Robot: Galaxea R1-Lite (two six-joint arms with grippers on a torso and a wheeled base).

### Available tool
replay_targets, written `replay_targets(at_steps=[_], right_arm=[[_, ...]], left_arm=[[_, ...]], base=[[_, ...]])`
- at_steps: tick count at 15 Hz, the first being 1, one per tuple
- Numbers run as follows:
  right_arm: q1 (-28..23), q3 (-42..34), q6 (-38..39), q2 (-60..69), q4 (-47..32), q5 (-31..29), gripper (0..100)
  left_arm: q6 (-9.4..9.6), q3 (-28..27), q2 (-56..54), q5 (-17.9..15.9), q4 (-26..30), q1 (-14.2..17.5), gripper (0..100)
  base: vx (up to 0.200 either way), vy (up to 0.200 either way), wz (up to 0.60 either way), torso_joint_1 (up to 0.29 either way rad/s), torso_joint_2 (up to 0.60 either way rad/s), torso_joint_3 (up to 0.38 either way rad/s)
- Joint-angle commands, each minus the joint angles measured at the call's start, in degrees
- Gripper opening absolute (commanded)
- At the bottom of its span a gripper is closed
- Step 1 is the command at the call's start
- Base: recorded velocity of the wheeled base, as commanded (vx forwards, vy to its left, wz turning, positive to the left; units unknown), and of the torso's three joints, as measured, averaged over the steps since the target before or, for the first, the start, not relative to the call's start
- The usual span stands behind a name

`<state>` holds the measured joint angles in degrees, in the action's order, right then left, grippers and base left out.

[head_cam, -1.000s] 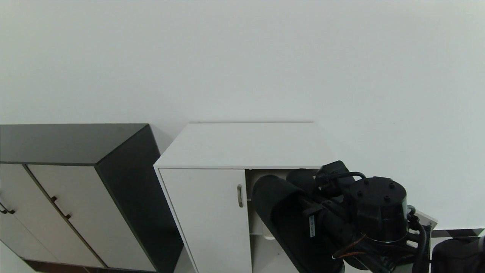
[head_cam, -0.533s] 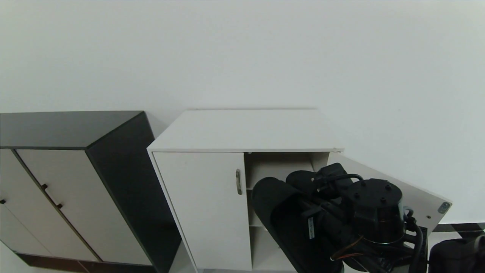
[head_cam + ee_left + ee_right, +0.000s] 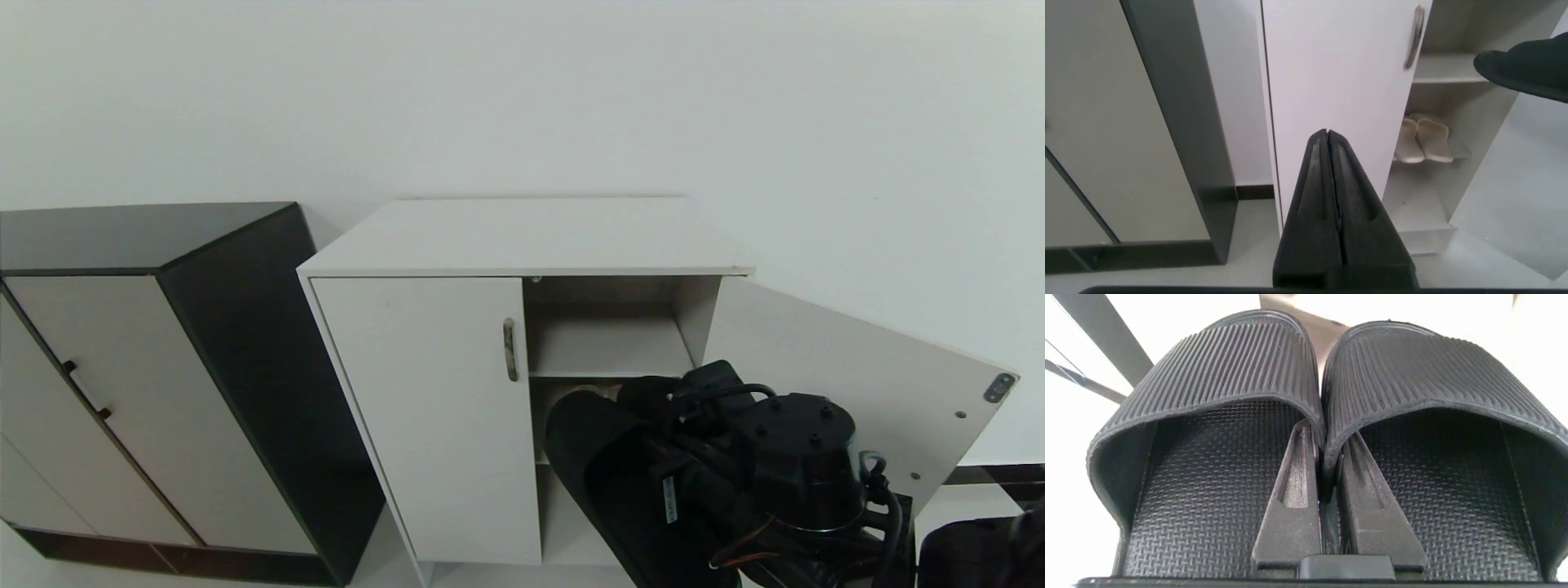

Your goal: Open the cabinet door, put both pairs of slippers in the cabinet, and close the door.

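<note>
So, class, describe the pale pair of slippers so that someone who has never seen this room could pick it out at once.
Find the white cabinet against the wall, its right door standing open. Inside, on the shelf under the top one, lie the pale slippers side by side. They are cream and untouched, unlike the black slippers clamped in the right gripper.
</note>
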<state>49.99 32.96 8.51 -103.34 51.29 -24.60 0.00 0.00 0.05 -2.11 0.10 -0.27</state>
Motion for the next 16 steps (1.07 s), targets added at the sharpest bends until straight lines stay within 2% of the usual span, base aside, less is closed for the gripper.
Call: replay_targets(at_steps=[1,10,14,16], right_arm=[[0.0,-0.1,0.0,-0.2,0.0,0.0,0],[0.0,-0.2,0.1,-0.5,0.1,0.0,0],[0.0,-0.3,0.0,-0.5,0.1,0.0,0],[0.6,-1.3,-0.6,-0.6,2.0,0.0,0]], left_arm=[[0.00,0.0,0.0,0.0,0.0,0.0,0],[-0.09,0.0,0.0,0.0,0.0,0.0,0],[-0.09,0.0,0.0,0.0,0.0,0.0,0],[-0.09,0.0,0.0,0.0,0.0,0.0,0]], base=[[0.000,0.000,0.00,-0.173,0.50,0.310],[0.000,0.000,0.00,-0.132,0.47,0.332],[0.000,0.000,0.00,-0.054,0.45,0.383],[0.000,0.000,0.00,0.001,0.15,0.123]])
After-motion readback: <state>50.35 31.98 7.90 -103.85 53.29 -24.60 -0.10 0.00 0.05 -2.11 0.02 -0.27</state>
